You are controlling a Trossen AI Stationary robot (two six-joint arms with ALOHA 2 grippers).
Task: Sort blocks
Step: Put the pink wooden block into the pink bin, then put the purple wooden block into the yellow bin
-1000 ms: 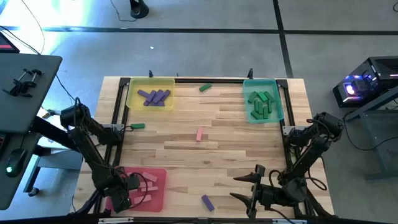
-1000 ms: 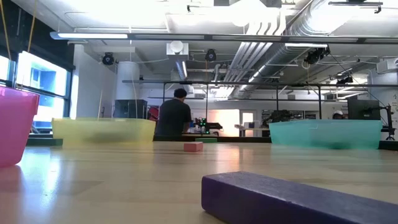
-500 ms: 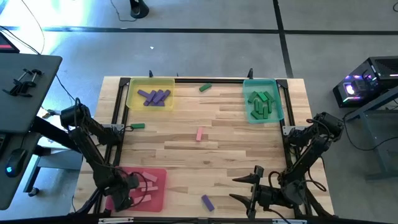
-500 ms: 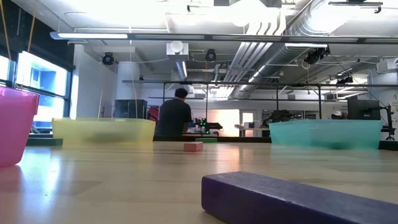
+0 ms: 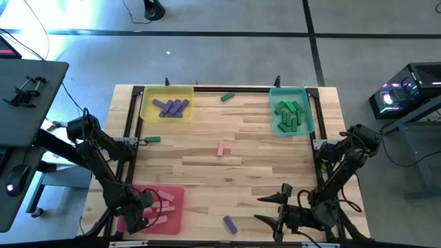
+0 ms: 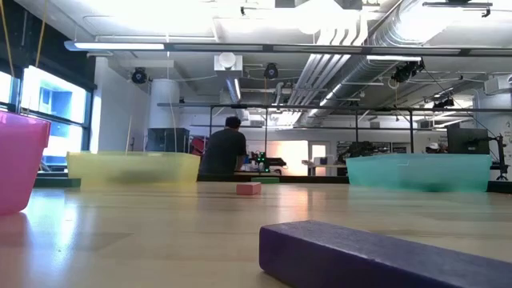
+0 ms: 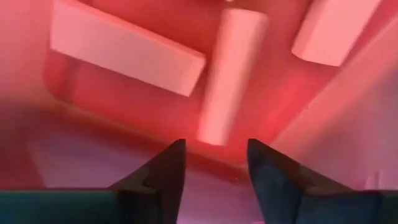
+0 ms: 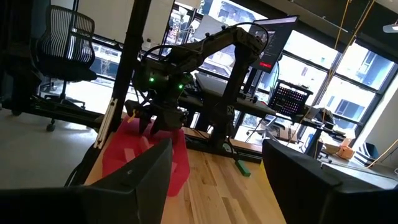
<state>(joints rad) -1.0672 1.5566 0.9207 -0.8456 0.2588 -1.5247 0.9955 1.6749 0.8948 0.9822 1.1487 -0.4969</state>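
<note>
Over the red tray (image 5: pixel 176 215), the left gripper (image 7: pixel 214 163) points down, fingers apart, gripping nothing.

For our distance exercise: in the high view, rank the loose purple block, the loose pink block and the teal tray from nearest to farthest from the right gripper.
From the right gripper:
1. Purple block, near table edge, beside the gripper.
2. Pink block, mid-table.
3. Teal tray, far right corner.

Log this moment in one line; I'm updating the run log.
left gripper: open over red tray, empty | right gripper: open, waiting | loose: pink block
</note>
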